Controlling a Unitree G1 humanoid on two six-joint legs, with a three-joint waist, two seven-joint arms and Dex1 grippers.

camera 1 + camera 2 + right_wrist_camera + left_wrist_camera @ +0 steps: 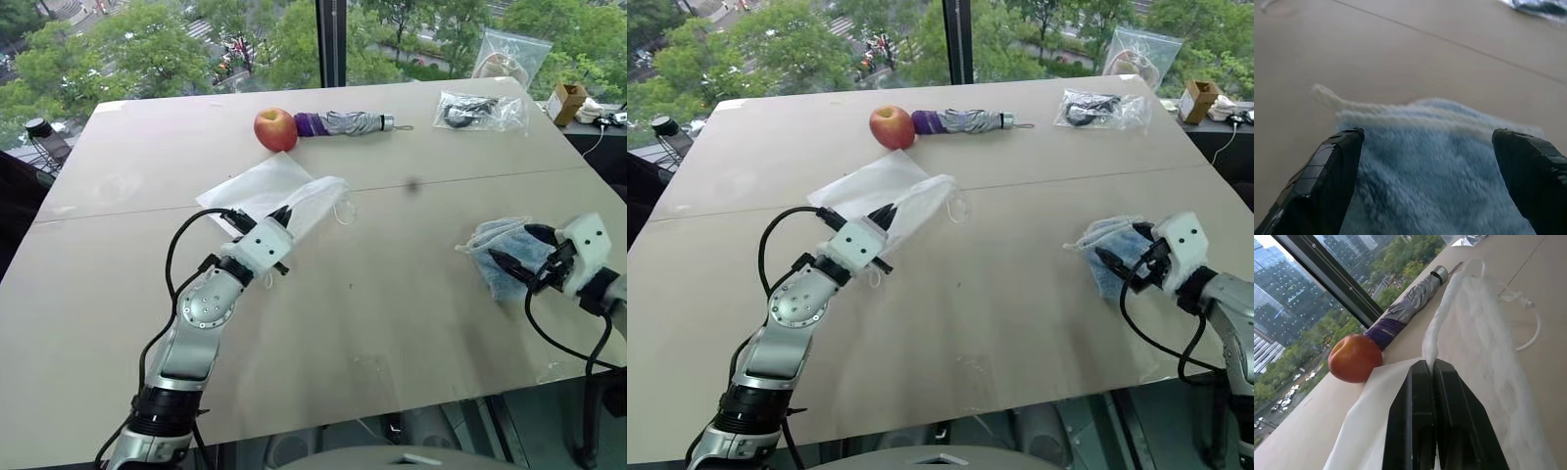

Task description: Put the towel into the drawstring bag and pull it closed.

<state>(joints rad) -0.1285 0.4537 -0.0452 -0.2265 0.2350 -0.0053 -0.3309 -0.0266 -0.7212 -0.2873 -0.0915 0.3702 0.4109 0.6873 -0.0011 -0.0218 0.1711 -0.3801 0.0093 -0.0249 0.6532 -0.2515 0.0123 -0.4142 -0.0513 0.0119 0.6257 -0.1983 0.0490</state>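
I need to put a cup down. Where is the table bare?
Bare: the wide middle of the table between the drawstring bag and the towel, and the near edge. Crowded: the far edge, with the apple, umbrella and plastic bags.

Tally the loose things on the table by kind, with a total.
Fruit: 1, the apple
Umbrellas: 1, the folded umbrella
Cloth items: 2, the drawstring bag and the towel
Clear plastic bags: 2, one with a cable, one at the far edge
Small boxes: 1, the cardboard box
Total: 7
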